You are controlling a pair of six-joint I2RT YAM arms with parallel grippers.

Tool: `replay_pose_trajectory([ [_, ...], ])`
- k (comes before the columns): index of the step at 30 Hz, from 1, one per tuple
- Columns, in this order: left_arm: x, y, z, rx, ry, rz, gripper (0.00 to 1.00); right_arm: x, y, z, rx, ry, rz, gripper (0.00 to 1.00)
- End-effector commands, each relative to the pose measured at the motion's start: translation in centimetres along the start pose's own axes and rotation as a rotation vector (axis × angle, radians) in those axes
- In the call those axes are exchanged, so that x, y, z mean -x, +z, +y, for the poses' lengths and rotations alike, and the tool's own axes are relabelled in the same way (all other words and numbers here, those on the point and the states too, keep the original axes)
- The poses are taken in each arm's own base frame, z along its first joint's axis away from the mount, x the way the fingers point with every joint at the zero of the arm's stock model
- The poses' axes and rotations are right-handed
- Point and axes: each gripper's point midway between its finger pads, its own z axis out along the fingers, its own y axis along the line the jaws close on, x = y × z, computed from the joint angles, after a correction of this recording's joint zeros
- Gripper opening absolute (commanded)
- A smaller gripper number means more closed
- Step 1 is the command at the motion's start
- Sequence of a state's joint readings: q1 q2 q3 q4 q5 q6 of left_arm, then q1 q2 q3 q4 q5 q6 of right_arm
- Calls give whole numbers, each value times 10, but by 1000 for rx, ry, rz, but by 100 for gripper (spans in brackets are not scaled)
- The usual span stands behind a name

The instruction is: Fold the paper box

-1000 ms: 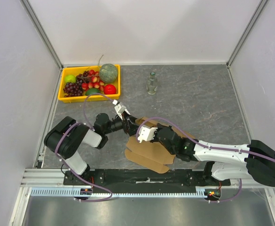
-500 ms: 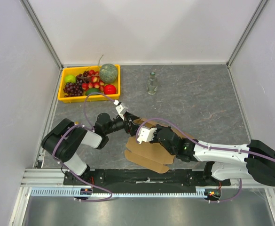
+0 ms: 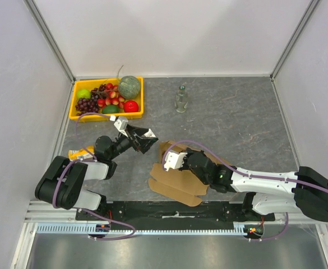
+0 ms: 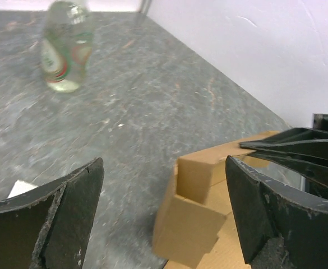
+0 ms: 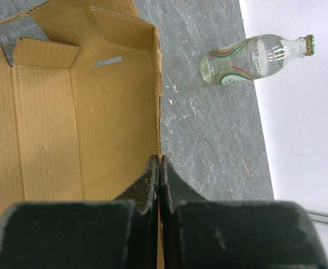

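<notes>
The paper box is brown corrugated cardboard, partly folded, lying at the near middle of the table. My right gripper is shut on the box's raised wall; in the right wrist view the fingers pinch the wall's top edge, with the open box floor to the left. My left gripper is open and empty, a short way left of the box and apart from it. The left wrist view shows the box's corner and a folded-up flap between the wide-open fingers.
A yellow tray of fruit stands at the back left. A clear glass bottle stands behind the box; it also shows in the left wrist view and the right wrist view. White walls enclose the table.
My left arm has pulled back to the left, away from the box's raised wall, and its gripper now stands open. The right gripper and the box have barely moved.
</notes>
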State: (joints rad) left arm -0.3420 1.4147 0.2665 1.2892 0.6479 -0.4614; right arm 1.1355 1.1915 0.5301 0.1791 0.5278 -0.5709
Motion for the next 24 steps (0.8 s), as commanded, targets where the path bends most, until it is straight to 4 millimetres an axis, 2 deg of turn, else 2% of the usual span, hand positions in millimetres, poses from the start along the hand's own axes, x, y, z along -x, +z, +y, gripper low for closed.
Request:
replay_pose_trajectory([
  [1,-4,-14,26,118,-102,-10,93,8,-2,-5,-21,39,-35,0],
  [7,-36,-16,31,100,-135,87,77,6,0,-2,-15,29,-22,0],
  [12,-54,-15,23,12,-144,144,59,6,1,-2,-18,18,-16,0],
  [24,-65,-17,-6,-152,-135,150,55,4,5,0,-12,-36,18,0],
])
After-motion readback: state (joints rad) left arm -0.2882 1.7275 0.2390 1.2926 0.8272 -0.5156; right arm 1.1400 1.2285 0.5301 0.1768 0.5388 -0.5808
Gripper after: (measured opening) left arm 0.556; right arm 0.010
